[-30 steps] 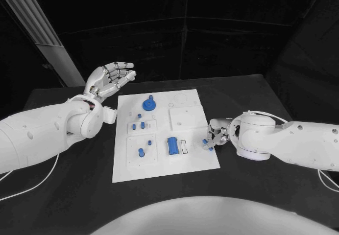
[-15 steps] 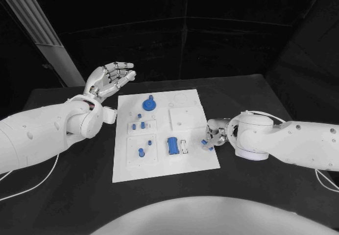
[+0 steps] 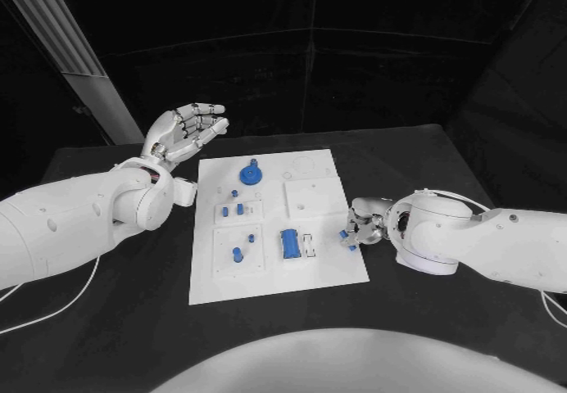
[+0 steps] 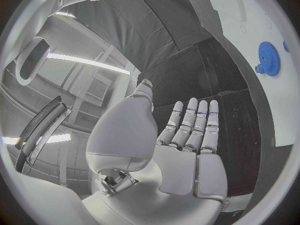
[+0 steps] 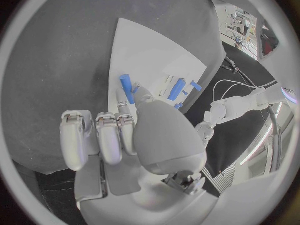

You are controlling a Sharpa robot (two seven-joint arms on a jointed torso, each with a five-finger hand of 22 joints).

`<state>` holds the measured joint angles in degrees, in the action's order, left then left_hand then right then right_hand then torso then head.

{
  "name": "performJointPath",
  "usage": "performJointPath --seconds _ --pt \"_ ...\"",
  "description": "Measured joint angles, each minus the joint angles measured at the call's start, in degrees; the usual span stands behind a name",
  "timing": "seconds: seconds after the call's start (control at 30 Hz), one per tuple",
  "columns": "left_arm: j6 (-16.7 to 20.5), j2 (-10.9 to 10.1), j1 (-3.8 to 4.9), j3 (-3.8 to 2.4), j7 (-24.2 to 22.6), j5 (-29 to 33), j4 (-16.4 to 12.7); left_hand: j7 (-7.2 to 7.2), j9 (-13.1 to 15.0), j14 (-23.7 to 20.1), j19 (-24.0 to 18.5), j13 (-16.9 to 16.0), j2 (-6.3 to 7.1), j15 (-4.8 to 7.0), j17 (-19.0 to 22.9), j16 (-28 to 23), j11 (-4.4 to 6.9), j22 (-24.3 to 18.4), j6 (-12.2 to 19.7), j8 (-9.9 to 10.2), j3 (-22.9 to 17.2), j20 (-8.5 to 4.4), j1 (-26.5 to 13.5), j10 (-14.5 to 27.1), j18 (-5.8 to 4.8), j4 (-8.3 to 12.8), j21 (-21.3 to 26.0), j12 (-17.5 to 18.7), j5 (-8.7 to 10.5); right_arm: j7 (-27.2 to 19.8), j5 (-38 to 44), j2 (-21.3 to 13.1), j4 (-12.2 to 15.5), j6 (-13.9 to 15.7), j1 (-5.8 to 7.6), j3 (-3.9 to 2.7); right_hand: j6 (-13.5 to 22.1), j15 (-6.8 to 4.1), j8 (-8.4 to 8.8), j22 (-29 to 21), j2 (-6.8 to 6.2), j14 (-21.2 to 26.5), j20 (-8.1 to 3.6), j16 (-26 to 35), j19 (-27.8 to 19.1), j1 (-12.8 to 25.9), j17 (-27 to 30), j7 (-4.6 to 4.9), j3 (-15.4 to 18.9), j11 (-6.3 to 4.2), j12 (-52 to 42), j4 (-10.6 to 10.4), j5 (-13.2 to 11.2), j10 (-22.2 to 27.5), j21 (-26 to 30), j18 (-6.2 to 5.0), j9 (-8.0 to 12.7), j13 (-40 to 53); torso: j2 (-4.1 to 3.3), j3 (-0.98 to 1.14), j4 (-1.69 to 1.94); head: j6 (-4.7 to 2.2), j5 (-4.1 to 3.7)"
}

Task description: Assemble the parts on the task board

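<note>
The white task board lies in the middle of the table. On it are a blue gear, a blue block and several small blue pieces such as one. My right hand sits at the board's right edge and pinches a small blue peg in its fingertips. In the right wrist view the peg sticks out past the fingers over the board. My left hand is raised beyond the board's far left corner, fingers apart and holding nothing. The left wrist view shows that hand and the gear.
Black table surrounds the board on all sides. A pale slanted post stands behind the left arm. Recessed square plates lie on both halves of the board.
My right hand has shifted the blue peg slightly along the board's right edge, and its forearm has drifted a little outward. The left hand has stayed where it was.
</note>
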<state>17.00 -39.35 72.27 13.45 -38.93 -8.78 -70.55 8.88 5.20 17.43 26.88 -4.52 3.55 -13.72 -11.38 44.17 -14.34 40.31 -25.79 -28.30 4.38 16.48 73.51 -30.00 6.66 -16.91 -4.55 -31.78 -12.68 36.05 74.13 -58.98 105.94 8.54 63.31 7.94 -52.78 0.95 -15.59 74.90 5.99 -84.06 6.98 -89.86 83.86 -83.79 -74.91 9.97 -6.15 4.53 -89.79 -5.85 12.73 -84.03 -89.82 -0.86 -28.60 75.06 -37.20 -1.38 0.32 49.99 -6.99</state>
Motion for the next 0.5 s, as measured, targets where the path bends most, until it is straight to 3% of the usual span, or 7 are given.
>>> performJointPath --seconds 0.03,0.07,0.1,0.17,0.5 --pt "0.0 0.0 0.00 0.00 0.0 0.0 0.0 0.00 0.0 0.0 0.0 0.0 0.00 0.00 0.0 0.0 0.00 0.0 0.0 0.0 0.0 0.00 0.0 0.0 0.00 0.0 0.0 0.0 0.00 -0.4 -0.3 -0.4 0.4 0.6 0.02 -0.03 -0.3 0.00 0.23 0.0 -0.16 0.0 0.00 0.0 0.0 0.2 0.0 -0.06 -1.3 0.00 0.0 1.2 0.0 0.0 0.0 0.00 9.0 0.0 0.01 0.00 0.00 0.00 -0.04" --pt "0.0 0.0 0.00 0.00 0.0 0.0 0.0 0.00 0.0 0.0 0.0 0.0 0.00 0.00 0.0 0.0 0.00 0.0 0.0 0.0 0.0 0.00 0.0 0.0 0.00 0.0 0.0 0.0 0.00 -0.9 -0.8 -0.8 0.9 1.3 0.04 -0.04 -0.5 0.00 0.84 0.0 -0.21 0.0 0.00 0.0 0.0 0.2 0.0 -0.24 -3.2 0.00 0.0 3.0 0.0 0.0 0.0 0.00 16.0 0.0 0.01 -0.01 0.00 0.00 -0.09" --pt "0.0 0.1 0.00 0.00 0.0 0.0 0.0 0.00 0.0 0.0 0.0 0.0 0.00 0.00 0.0 0.0 0.00 0.0 0.0 0.0 0.0 0.00 0.0 0.0 0.00 0.0 0.0 0.0 0.00 -1.2 -1.3 -1.1 1.1 1.8 0.02 0.03 -0.5 0.00 1.29 0.0 -0.42 0.0 0.00 0.0 0.0 0.4 0.0 -0.24 -4.3 0.00 0.0 3.9 0.3 0.0 0.0 0.00 18.3 -0.1 0.01 -0.01 0.03 0.00 -0.12" --pt "0.0 0.1 0.00 0.00 0.0 0.0 0.1 0.00 0.0 0.0 0.0 0.0 0.00 0.00 0.0 0.0 0.00 0.0 0.0 0.0 0.0 0.00 0.0 0.0 0.00 0.0 0.0 0.0 0.00 -1.8 -2.3 -1.7 1.5 2.7 -0.09 0.17 -0.8 -0.01 1.46 0.0 -0.80 0.0 0.00 0.0 0.0 0.8 0.0 0.05 -5.2 -0.01 0.0 4.7 0.5 0.0 0.0 0.00 19.4 -0.2 0.01 -0.01 0.07 0.00 -0.14" --pt "0.0 0.2 -0.03 0.00 0.0 0.0 0.2 0.00 0.0 0.0 0.0 0.0 0.00 0.00 0.0 0.0 0.00 0.0 0.0 0.0 0.0 0.00 0.0 0.0 0.00 0.0 0.0 0.0 0.00 -5.5 -9.8 -2.6 3.0 5.6 -0.26 0.26 -1.1 -0.03 1.83 0.0 -1.48 0.0 0.00 0.0 0.0 1.5 0.0 0.36 -6.1 -0.02 0.0 5.0 1.5 0.0 0.0 0.00 19.6 -0.1 0.04 -0.04 0.12 0.00 0.02"
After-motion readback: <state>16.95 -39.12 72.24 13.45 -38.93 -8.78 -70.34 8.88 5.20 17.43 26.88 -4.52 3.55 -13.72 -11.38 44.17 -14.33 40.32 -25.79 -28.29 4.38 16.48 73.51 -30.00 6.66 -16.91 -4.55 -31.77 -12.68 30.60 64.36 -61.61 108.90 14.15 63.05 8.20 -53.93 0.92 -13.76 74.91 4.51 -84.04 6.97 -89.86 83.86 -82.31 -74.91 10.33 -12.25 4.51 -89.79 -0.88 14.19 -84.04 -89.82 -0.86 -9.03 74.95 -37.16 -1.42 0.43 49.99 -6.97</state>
